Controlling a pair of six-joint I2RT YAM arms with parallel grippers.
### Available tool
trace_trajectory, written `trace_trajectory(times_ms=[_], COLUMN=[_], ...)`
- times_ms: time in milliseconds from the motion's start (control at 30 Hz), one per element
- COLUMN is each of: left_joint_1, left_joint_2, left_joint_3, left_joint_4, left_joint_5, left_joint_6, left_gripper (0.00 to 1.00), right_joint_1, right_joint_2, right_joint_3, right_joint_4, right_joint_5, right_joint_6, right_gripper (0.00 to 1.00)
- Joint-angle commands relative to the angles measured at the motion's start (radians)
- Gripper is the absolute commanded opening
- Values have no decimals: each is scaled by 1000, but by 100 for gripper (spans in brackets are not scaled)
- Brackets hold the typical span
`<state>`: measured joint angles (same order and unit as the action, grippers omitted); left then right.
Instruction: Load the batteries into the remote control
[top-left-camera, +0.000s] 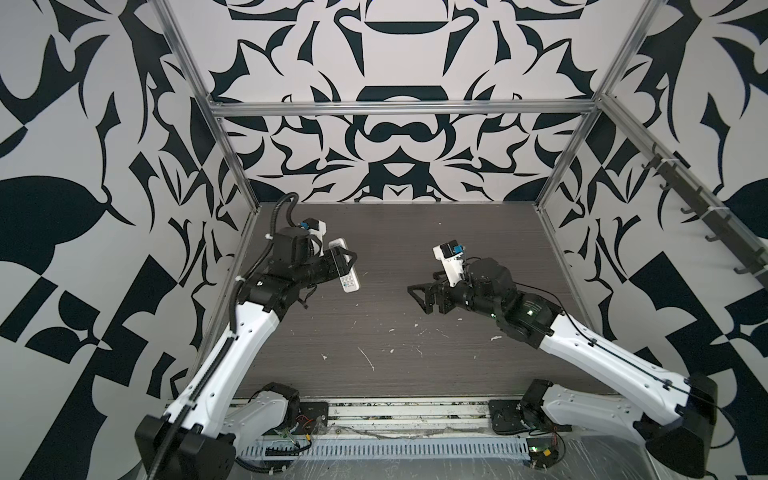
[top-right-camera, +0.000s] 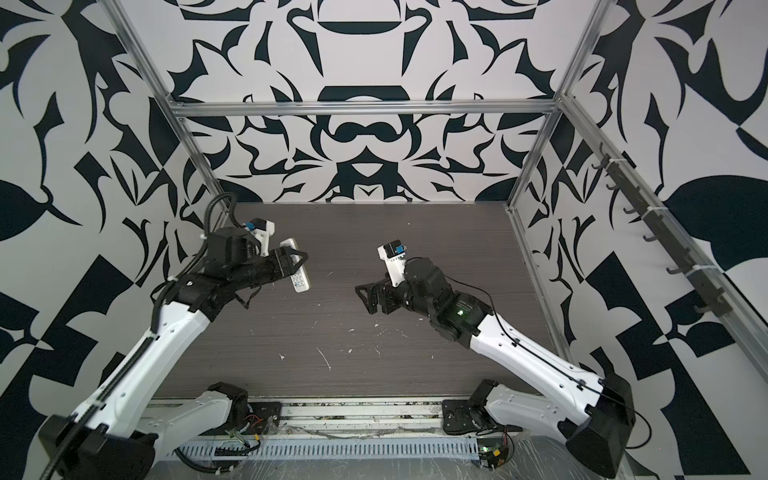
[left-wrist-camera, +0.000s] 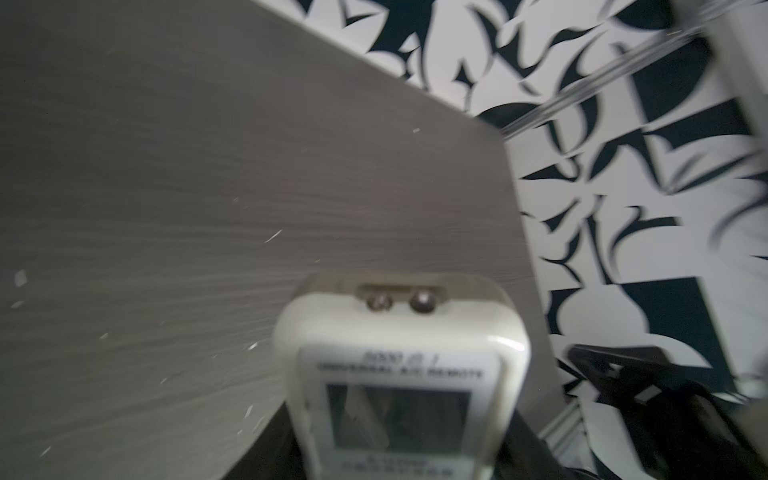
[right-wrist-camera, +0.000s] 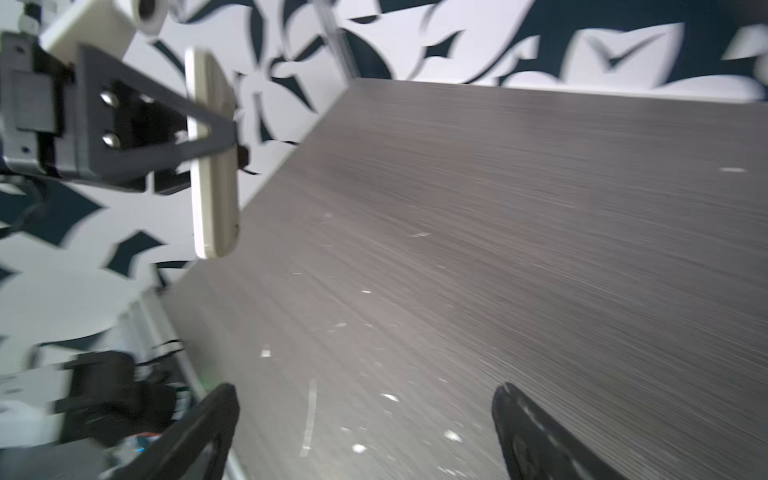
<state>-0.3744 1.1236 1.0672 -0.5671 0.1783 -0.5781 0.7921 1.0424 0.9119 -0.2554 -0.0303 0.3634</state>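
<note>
The white remote control (top-left-camera: 345, 270) (top-right-camera: 298, 272) hangs above the left part of the dark table, with my left gripper (top-left-camera: 352, 257) (top-right-camera: 302, 256) shut across its middle. In both top views its button face points up. In the left wrist view the remote control's (left-wrist-camera: 399, 365) screen end juts out past the jaws. The right wrist view shows the remote control (right-wrist-camera: 214, 174) edge-on in the left gripper (right-wrist-camera: 216, 143). My right gripper (top-left-camera: 417, 298) (top-right-camera: 364, 297) (right-wrist-camera: 365, 401) hovers near the table's middle, open and empty, apart from the remote. The batteries are out of view.
White scraps (top-left-camera: 366, 357) (right-wrist-camera: 309, 415) are scattered over the near half of the table (top-left-camera: 415, 232). Aluminium frame posts (top-left-camera: 557, 174) stand at the back corners against patterned walls. A slotted cable duct (top-left-camera: 395, 449) runs along the front edge.
</note>
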Motion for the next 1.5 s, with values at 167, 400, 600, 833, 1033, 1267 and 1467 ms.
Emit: trace_trajectory(times_ms=[167,400,600,833,1033,1267,1467], left_joint_1=[-220,-333,-386,-418,-435,-459,-483], left_joint_2=[227,355,409,470,508,549,614], left_joint_3=[132,180,170,121,95,35,22], left_joint_4=[-242,-323,-290,-215,-183,-125,-69], left_joint_5=[-377,-440,-433,-393,-381,-360,-343], left_joint_6=[-38,-100,-168,-234,-256,-292,-317], left_gripper=[18,20,21,21,22,21,21], right_joint_1=[-12,-14,-14,-15,-18,-19,-21], right_joint_2=[-51,-87,-58,-36,-18,-13,-7], right_joint_3=[-49,-81,-106,-115,-114,-125,-131], right_joint_4=[-133,-128,-104,-84,-75,-69,-53], right_joint_5=[349,411,383,380,379,382,359], right_joint_6=[-67,-76,-71,-70,-70,-58,-61], right_gripper=[99,99,99,99,99,99,99])
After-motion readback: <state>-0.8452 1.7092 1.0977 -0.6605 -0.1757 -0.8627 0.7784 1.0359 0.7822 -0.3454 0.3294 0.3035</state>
